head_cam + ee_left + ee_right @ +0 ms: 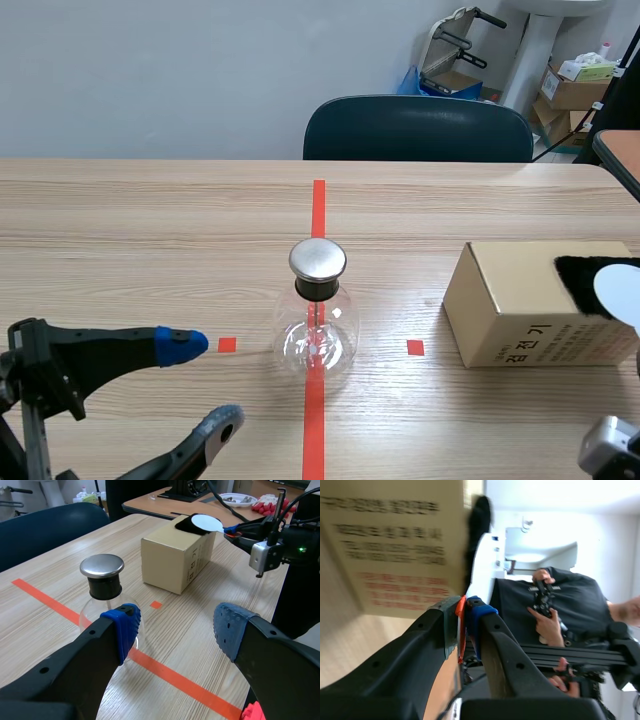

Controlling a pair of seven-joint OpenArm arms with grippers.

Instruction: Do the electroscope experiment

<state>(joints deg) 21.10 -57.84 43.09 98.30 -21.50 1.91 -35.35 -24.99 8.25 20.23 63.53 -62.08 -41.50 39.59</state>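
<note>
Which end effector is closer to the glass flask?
Left. The left end effector is open, just beside the glass flask; the right end effector is farther off at the cardboard box, holding the white disc.

Bright even room light, faint shadows on table (pixel 150 230); glints on metal cap (pixel 318 259)

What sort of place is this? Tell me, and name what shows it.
Probably an office or lab room set up for robot work: a wooden table marked with orange-red tape, a dark chair behind it, cardboard boxes stacked in the corner, and a person's hand on a controller.
</note>
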